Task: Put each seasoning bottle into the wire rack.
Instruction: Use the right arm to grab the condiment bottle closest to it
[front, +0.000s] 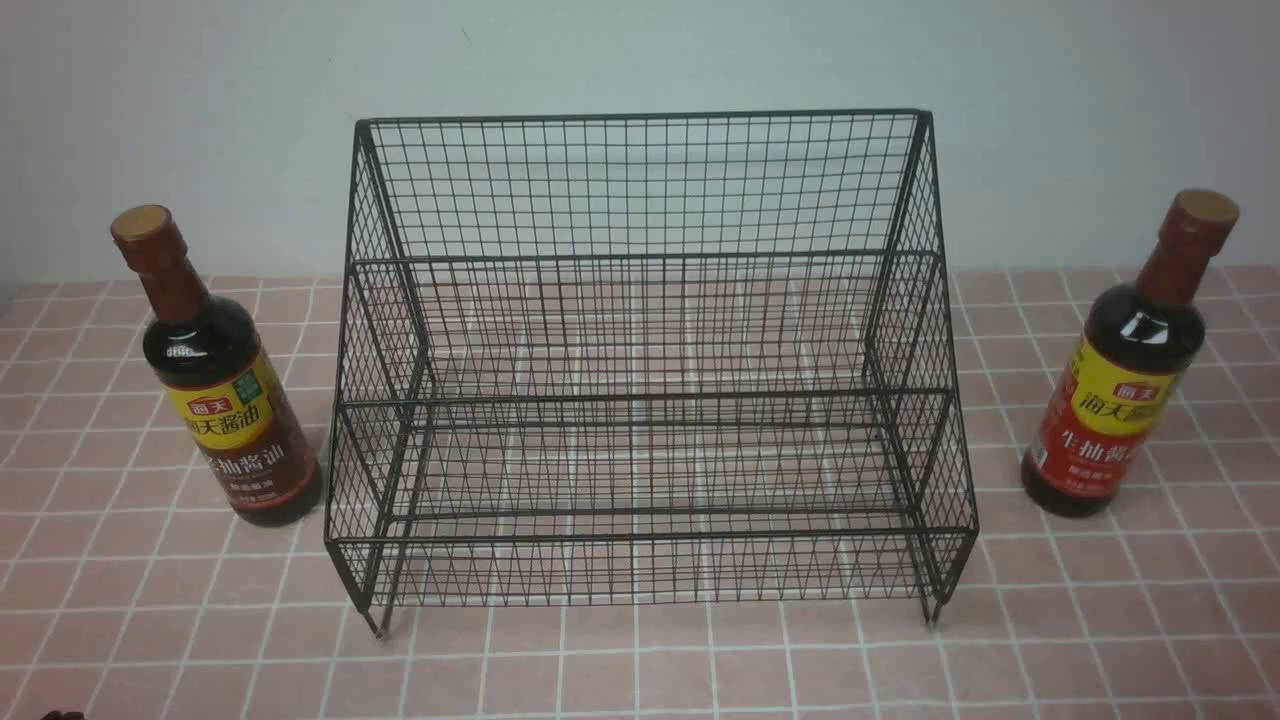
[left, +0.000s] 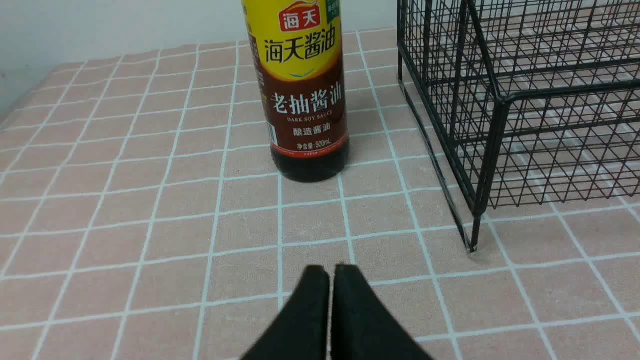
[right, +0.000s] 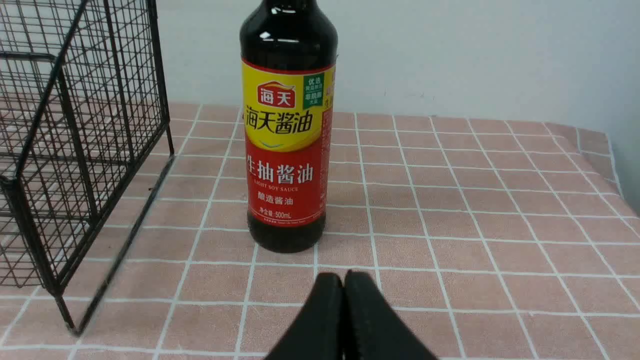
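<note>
Seasoning bottles: brown-label bottle (front: 225, 400) upright mid-left of front view, red-label bottle (front: 1120, 400) upright mid-right, flanking the central wire rack (front: 640, 257), likely one per arm | left gripper (left: 331, 270): jaws together, empty, brown-label bottle ahead, apart | right gripper (right: 344, 277): jaws together, empty, red-label bottle near ahead, apart | nothing racked yet

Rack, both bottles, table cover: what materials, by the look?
Wire rack: thin metal wire, matte black coating, rigid fine grid. Brown-label soy-sauce bottle and red-label soy-sauce bottle: glossy, dark-filled, sharp highlights on the shoulders; glass or plastic, cannot tell. Table cover: seemingly soft pink checked cloth, wrinkled at one edge.
</note>
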